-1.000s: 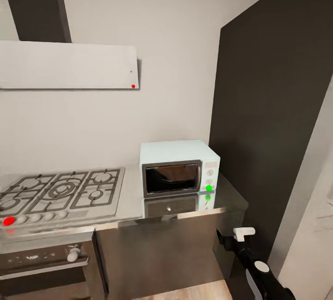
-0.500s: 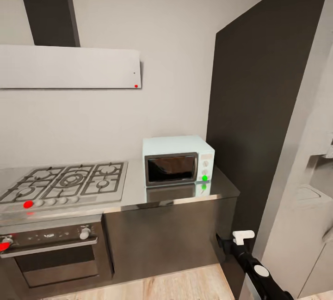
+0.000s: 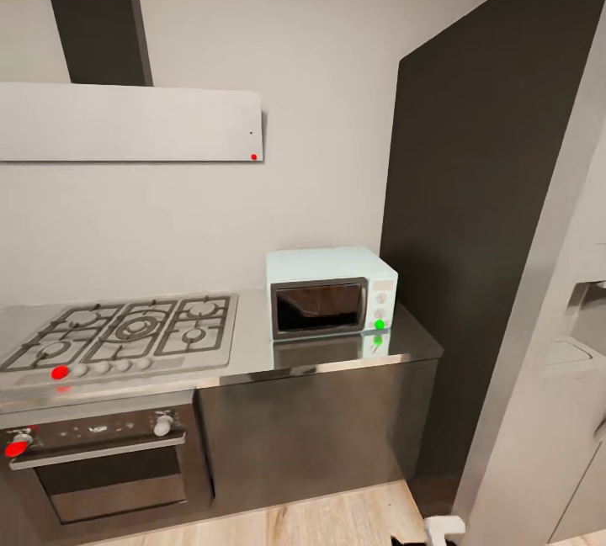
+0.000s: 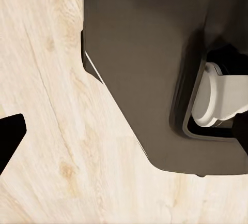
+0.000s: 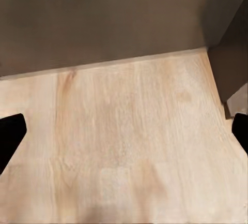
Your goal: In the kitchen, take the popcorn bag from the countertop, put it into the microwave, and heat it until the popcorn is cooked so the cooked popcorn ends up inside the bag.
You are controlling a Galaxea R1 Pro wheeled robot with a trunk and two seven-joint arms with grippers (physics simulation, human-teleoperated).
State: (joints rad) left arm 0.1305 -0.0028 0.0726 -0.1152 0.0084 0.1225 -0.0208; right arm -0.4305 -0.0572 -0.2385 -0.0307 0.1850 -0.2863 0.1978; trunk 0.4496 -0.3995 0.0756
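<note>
The pale blue-white microwave (image 3: pixel 330 292) stands at the right end of the grey countertop (image 3: pixel 248 352), its dark glass door closed and a green dot lit by its knobs. The popcorn bag is out of view. In the right wrist view my right gripper (image 5: pixel 124 136) is open, its black fingertips (image 5: pixel 10 137) wide apart over the wooden floor, with nothing between them. My left gripper (image 4: pixel 124 136) is also open and empty, hanging above the floor beside my own dark base (image 4: pixel 155 69). A white part of my right arm (image 3: pixel 443 527) shows at the bottom edge of the head view.
A steel gas hob (image 3: pixel 126 332) lies left of the microwave, a black oven (image 3: pixel 101 462) beneath it and a white hood (image 3: pixel 126 121) above. A tall dark cabinet (image 3: pixel 480 218) and a pale grey unit (image 3: pixel 547 378) stand at the right. Dark cabinet fronts (image 5: pixel 103 17) meet the wood floor (image 5: pixel 129 146).
The head camera has drawn back from the counter, so more of the oven and floor shows. My right arm has sunk to the picture's bottom edge. The microwave door stays closed.
</note>
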